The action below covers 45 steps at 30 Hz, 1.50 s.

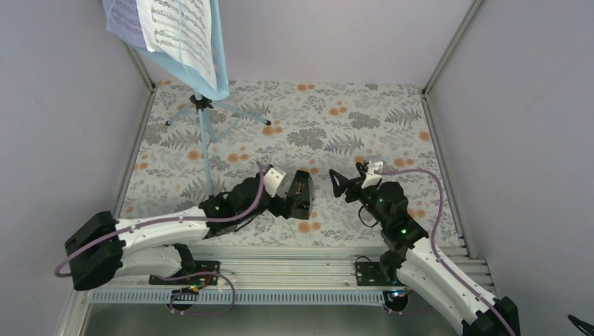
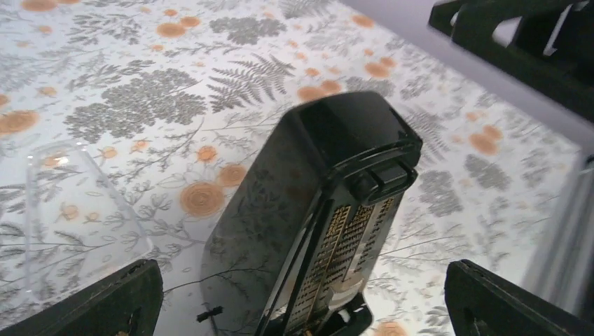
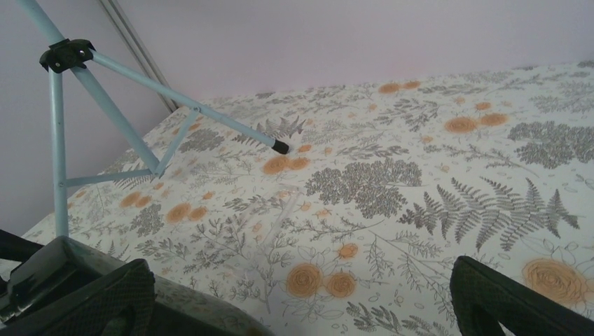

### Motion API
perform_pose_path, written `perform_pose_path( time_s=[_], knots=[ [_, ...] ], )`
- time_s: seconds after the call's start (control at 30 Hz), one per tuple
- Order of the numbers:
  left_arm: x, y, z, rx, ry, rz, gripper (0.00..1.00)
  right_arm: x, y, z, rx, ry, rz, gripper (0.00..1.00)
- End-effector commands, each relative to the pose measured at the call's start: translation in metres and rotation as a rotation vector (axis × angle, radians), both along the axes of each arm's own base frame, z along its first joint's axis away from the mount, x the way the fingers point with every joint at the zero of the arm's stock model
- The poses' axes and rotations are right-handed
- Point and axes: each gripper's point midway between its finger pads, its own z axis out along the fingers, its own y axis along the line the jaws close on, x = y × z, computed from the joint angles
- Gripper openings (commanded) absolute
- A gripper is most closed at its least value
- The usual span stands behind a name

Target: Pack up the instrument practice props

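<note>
The small black metronome (image 1: 302, 190) sits on the flowered table near the front middle. My left gripper (image 1: 288, 197) is open, and in the left wrist view its jaws stand wide either side of the metronome (image 2: 329, 203) without touching it. My right gripper (image 1: 343, 183) is open and empty just right of the metronome, whose edge shows at the lower left of the right wrist view (image 3: 182, 308). The light blue music stand (image 1: 221, 70) stands at the back left on thin tripod legs (image 3: 140, 77). It holds a white sheet-music page (image 1: 178, 35) and a lavender one (image 1: 126, 21).
A clear plastic cover (image 2: 70, 203) lies on the table left of the metronome. Grey walls and metal corner posts (image 1: 448, 49) close in the table on three sides. A metal rail (image 1: 294, 255) runs along the near edge.
</note>
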Motion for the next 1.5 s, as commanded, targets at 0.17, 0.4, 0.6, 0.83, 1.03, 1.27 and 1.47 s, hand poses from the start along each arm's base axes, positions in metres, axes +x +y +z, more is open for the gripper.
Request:
perform_pose_path(
  time_s=[0.17, 0.4, 0.6, 0.83, 1.03, 1.27, 1.47],
  knots=[
    [-0.018, 0.018, -0.028, -0.161, 0.222, -0.152, 1.00, -0.006, 0.006, -0.034, 0.056, 0.184, 0.019, 0.96],
    [-0.012, 0.013, -0.053, -0.149, 0.291, -0.170, 1.00, -0.015, 0.010, -0.079, 0.154, 0.353, 0.010, 0.78],
    [-0.007, 0.016, -0.083, -0.067, 0.337, -0.139, 0.99, -0.023, 0.029, -0.094, 0.180, 0.421, 0.109, 0.66],
    [-0.020, 0.005, -0.081, -0.110, 0.343, -0.230, 0.99, -0.024, 0.058, -0.094, 0.158, 0.445, 0.272, 0.51],
    [-0.035, -0.023, -0.078, -0.091, 0.348, -0.336, 0.98, -0.003, 0.080, -0.079, 0.137, 0.426, 0.336, 0.50],
    [-0.018, -0.005, -0.061, -0.065, 0.289, -0.198, 0.99, 0.031, 0.072, -0.075, 0.087, 0.411, 0.204, 0.54],
    [0.029, 0.074, -0.061, 0.047, 0.293, 0.167, 1.00, 0.038, 0.036, -0.072, 0.046, 0.389, 0.055, 0.80]
  ],
)
